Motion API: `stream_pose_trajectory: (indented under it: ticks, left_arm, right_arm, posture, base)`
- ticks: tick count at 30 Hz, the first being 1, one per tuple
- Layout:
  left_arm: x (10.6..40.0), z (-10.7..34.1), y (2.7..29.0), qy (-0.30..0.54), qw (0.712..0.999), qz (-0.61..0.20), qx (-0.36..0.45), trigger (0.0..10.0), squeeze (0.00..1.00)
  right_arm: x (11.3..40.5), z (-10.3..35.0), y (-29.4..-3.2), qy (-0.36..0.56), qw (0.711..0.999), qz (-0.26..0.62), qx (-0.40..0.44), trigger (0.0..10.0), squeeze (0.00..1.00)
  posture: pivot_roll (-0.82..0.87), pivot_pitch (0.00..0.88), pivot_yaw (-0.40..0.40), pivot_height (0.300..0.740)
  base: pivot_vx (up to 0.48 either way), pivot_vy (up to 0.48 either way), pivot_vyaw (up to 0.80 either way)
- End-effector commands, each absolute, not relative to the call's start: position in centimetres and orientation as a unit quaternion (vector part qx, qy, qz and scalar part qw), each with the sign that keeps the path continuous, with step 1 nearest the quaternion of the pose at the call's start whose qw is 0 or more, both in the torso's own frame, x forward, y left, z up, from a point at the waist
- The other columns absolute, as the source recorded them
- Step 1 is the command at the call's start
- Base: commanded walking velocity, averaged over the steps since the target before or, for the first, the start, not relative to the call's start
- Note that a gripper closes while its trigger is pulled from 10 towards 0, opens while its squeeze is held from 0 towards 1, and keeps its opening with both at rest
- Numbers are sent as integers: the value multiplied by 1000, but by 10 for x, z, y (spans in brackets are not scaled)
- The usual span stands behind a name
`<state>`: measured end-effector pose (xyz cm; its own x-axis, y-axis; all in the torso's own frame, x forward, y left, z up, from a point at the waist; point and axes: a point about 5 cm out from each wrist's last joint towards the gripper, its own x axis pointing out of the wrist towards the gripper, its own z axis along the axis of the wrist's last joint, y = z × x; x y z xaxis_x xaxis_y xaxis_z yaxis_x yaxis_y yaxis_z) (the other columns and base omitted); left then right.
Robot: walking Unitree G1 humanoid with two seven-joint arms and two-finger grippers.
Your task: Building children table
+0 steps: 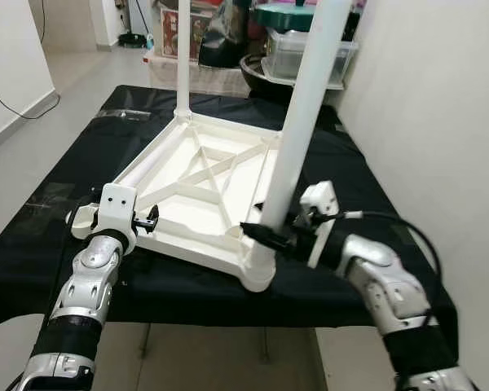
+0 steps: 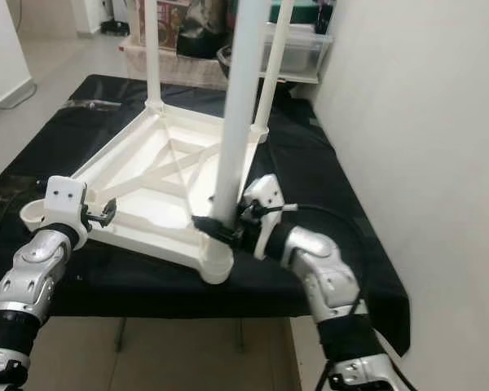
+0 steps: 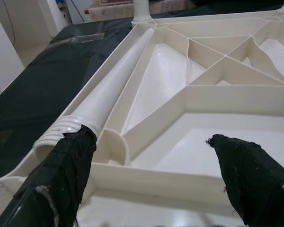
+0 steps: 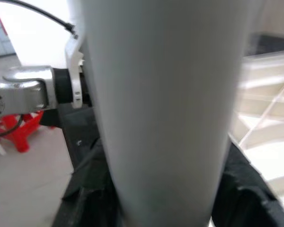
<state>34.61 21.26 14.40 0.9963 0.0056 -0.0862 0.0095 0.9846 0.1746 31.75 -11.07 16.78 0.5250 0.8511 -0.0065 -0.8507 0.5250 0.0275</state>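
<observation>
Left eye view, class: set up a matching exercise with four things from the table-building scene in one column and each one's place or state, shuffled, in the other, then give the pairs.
1. right gripper
2. loose leg
3. black cloth
4. left gripper

A. open at the tabletop's near edge
B. lying inside the upturned tabletop
C. shut around the near upright leg
D. spread under the tabletop

Pairs: 1-C, 2-B, 3-D, 4-A

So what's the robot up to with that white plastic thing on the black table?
It is putting together a small table. The white tabletop lies upside down on the black cloth. The right gripper is clamped on a leg standing in the near corner socket. The left gripper is open at the near left edge, beside a loose leg lying in the frame. Two far legs already stand.
</observation>
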Motion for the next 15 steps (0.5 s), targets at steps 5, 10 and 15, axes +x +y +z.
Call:
stream_pose_trajectory:
  ticks: [5, 10, 15]
  left_arm:
    - [343, 139, 212, 47, 995, -5, 93, 10000, 0]
    - [345, 139, 209, 49, 994, -8, 93, 10000, 0]
    - [348, 142, 206, 45, 994, -19, 95, 10000, 0]
  right_arm:
    - [348, 121, -137, 120, 978, 171, 20, 0, 0]
    - [342, 102, -171, 146, 985, -62, 64, 0, 0]
    - [327, 130, -130, 82, 992, 27, 96, 10000, 0]
  posture:
    - [145, 0, -129, 740]
    - [136, 0, -116, 740]
    - [119, 0, -97, 740]
  base:
    - [0, 0, 0]
    - [0, 0, 0]
    - [0, 0, 0]
